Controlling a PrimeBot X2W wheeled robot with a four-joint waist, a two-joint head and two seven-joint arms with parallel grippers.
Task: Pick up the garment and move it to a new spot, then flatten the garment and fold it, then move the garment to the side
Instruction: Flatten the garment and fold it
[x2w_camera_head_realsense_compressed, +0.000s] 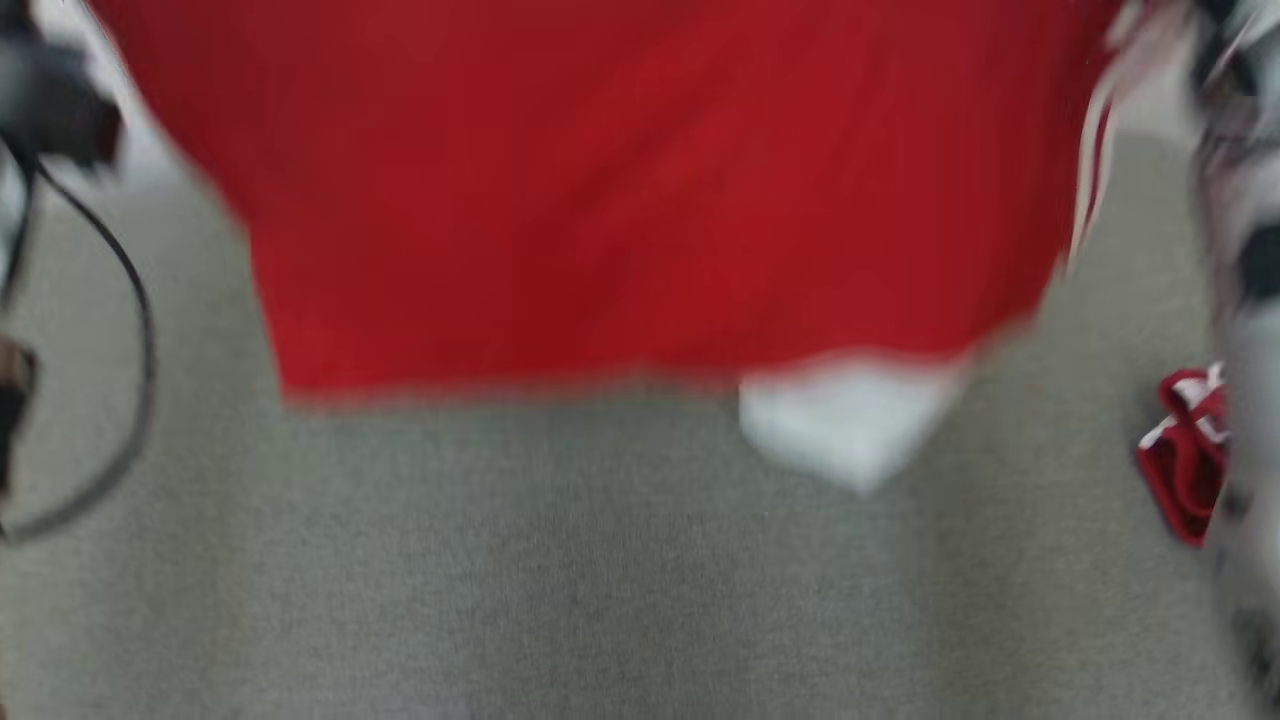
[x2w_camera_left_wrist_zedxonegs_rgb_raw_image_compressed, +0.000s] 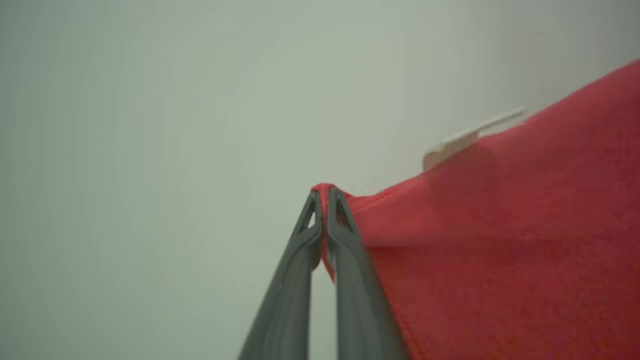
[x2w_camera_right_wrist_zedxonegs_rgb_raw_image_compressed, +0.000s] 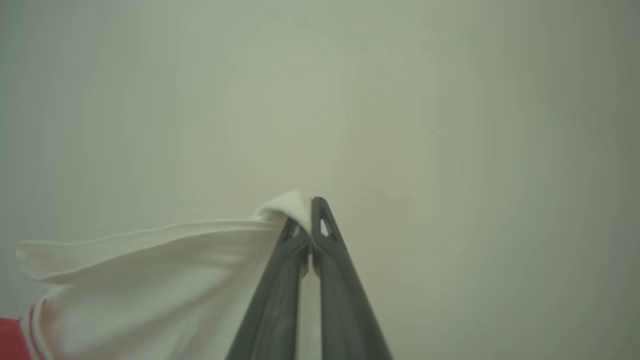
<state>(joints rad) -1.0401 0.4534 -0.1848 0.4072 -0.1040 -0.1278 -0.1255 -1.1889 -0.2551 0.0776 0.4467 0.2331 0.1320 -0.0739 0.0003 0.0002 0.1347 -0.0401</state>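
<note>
The garment (x2w_camera_head_realsense_compressed: 620, 200) is red with white parts and hangs spread wide across the top of the blurred head view, a white piece (x2w_camera_head_realsense_compressed: 850, 420) dangling below its lower edge. In the left wrist view my left gripper (x2w_camera_left_wrist_zedxonegs_rgb_raw_image_compressed: 325, 192) is shut on a red edge of the garment (x2w_camera_left_wrist_zedxonegs_rgb_raw_image_compressed: 500, 250), which stretches off to the right. My right gripper (x2w_camera_right_wrist_zedxonegs_rgb_raw_image_compressed: 306, 202) is shut on a white corner of the garment (x2w_camera_right_wrist_zedxonegs_rgb_raw_image_compressed: 150, 280), whose cloth trails to the lower left with a red bit at the frame's corner.
Grey carpet-like surface (x2w_camera_head_realsense_compressed: 600, 580) lies below the hanging cloth. A black cable (x2w_camera_head_realsense_compressed: 130, 330) loops at the left edge. A small red and white cloth bundle (x2w_camera_head_realsense_compressed: 1185, 460) shows at the right beside my pale arm (x2w_camera_head_realsense_compressed: 1245, 300). Plain pale wall lies behind both grippers.
</note>
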